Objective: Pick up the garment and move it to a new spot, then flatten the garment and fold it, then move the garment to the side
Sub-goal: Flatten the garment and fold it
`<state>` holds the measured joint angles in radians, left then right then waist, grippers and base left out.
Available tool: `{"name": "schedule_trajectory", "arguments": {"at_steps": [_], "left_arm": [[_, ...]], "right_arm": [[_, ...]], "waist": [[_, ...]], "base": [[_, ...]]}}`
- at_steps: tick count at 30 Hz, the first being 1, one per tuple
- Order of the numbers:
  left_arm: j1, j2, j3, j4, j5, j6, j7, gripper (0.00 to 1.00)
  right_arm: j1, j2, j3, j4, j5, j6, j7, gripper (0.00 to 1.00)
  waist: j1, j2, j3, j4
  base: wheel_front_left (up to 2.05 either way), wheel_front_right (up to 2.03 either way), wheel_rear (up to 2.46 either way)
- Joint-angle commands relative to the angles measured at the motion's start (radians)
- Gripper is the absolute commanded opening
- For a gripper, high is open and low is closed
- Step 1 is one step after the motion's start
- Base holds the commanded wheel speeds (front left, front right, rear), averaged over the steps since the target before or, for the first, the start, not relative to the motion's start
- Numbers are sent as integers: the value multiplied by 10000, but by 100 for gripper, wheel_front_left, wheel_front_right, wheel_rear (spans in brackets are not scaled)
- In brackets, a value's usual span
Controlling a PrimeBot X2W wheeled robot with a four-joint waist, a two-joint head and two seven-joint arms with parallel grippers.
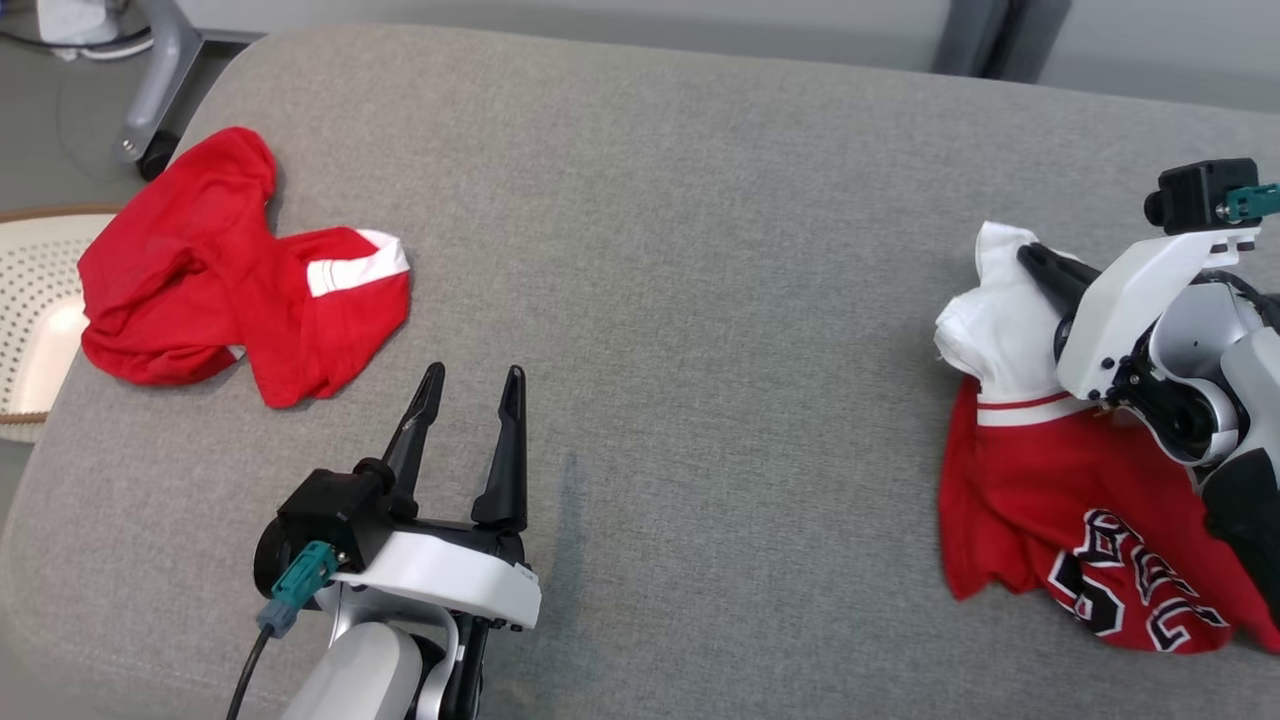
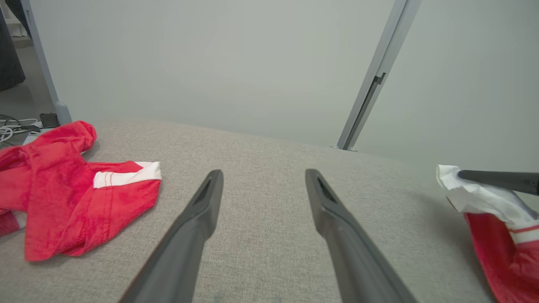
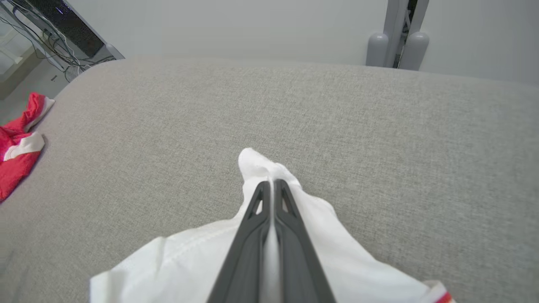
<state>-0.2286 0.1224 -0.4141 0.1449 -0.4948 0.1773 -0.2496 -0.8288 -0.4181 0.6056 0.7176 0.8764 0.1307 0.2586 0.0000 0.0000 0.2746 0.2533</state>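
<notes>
A red garment (image 1: 1060, 520) with a white band and black-and-white lettering lies crumpled at the right of the grey padded surface (image 1: 680, 250). My right gripper (image 1: 1030, 255) is shut on its white part (image 3: 269, 168), the two dark fingers pressed together with cloth pinched between them. In the left wrist view that white part (image 2: 476, 193) shows at the far right with a dark fingertip (image 2: 497, 179) on it. My left gripper (image 1: 472, 383) hovers open over bare surface at the lower left, nothing between its fingers (image 2: 198, 219).
A second red garment (image 1: 230, 280) with a white stripe lies bunched at the left of the surface (image 2: 76, 189). Beyond the left edge sit a pale perforated basket (image 1: 35, 310) and a grey wheeled stand leg (image 1: 160, 80). A grey post (image 2: 374, 80) stands behind.
</notes>
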Motion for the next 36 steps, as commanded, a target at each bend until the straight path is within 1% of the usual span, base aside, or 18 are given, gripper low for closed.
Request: {"name": "schedule_trajectory", "arguments": {"at_steps": [1,7,12,18,20,22,25,28,31,32,35,36], "left_arm": [[51,106,24,19,-24,-7,9,100],[337,251,-3,-3,-75,101,184,100],[609,415,16,-69,-120,160,276,100],[926,580,4,-272,-188,249,466,100],[1020,606,-32,-336,-192,272,522,100],[1051,614,-63,-396,-205,285,532,100],[1148,621,-91,-451,-212,333,558,100],[1190,663,-87,-512,-225,362,576,100],[1163,701,-90,-562,-250,364,605,100],[1144,705,-109,-561,-249,365,597,100],[1063,717,-123,-581,-249,376,618,100],[1033,720,-134,-577,-249,369,614,100]], "right_arm": [[-26,-122,76,-160,191,1,-408,0],[413,-461,422,-902,414,1,-1384,0],[946,-742,614,-1710,556,1,-1812,0],[2184,-1155,281,-3151,746,1,-2302,0],[2821,-1282,-13,-3717,828,1,-2441,0],[3561,-1424,-360,-4159,675,-1,-2600,0],[4846,-1337,-1028,-4789,548,1,-2708,0],[6132,-1153,-1754,-5269,244,1,-2488,0],[7250,-730,-2368,-5670,-60,1,-2024,0],[7554,-639,-2543,-5744,-241,1,-1802,5],[8196,-239,-3057,-6008,-852,1,-1188,36],[8366,-93,-3205,-6074,-1064,1,-993,49]], "waist": [[0,0,-296,-269],[0,0,-1045,-887],[0,0,-1599,-1404],[0,0,-2157,-2159],[0,0,-2239,-2357],[0,0,-2299,-2495],[0,0,-2347,-2650],[0,0,-2335,-2794],[0,0,-2264,-2920],[0,0,-2242,-2945],[0,0,-2168,-3010],[0,0,-2148,-3021]], "base": [[0,0,0],[0,0,0],[0,0,0],[0,0,0],[0,0,0],[0,0,0],[0,0,0],[0,0,0],[0,0,0],[0,0,0],[0,0,0],[0,0,0]]}}
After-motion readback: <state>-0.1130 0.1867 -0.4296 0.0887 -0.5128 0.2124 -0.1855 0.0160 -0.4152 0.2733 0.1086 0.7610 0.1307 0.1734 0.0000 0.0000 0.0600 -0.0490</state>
